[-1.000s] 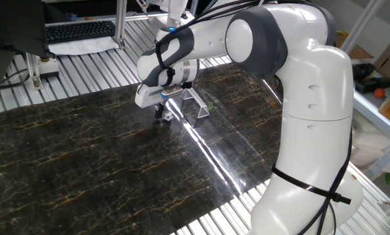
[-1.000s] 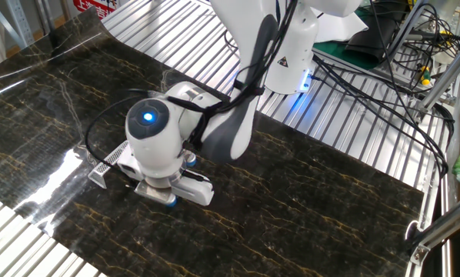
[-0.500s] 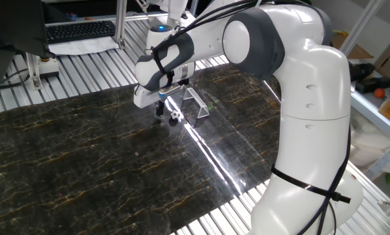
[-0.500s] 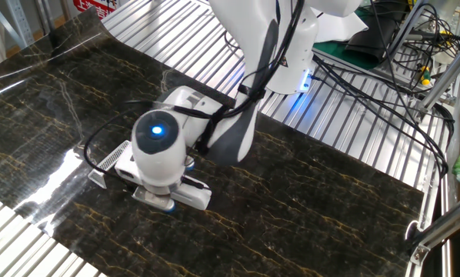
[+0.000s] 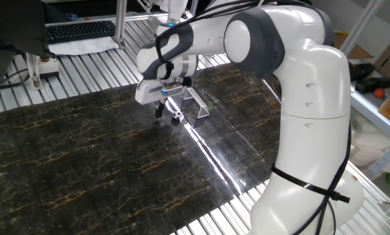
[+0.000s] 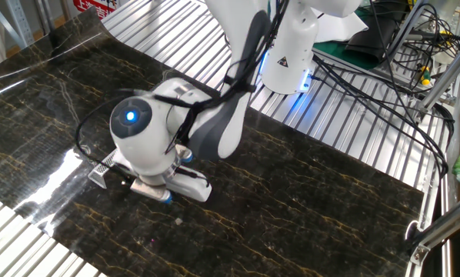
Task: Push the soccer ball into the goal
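The tiny white-and-black soccer ball (image 5: 177, 116), probably light and free-rolling, lay beside the silver-grey metal goal frame (image 5: 196, 104); a nudge would suit, jaws shut.

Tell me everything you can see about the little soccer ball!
The soccer ball is tiny and round, white with black patches, far smaller than the robot's head above it. It sits on the dark marbled table, just in front of the silver goal, not yet inside. The pincer hangs close beside it; whether they touch is unclear. The other view hides it.
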Robot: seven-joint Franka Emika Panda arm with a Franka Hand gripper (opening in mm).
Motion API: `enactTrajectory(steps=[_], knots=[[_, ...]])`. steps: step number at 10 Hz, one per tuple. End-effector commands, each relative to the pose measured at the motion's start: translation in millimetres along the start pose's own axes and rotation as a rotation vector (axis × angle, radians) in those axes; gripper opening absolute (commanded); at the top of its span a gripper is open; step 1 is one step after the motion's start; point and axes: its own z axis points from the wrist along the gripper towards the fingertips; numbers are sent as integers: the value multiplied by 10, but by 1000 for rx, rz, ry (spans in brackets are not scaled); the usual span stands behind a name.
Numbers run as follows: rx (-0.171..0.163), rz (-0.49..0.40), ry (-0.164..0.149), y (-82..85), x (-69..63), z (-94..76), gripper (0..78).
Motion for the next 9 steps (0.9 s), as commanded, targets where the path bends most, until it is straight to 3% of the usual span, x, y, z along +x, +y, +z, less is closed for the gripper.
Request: enactTrajectory(steps=[1, 4, 9], knots=[[70, 22, -1, -15, 119, -129, 0], [97, 0, -13, -159, 114, -114, 0], [136, 9, -22, -181, 103, -85, 0]])
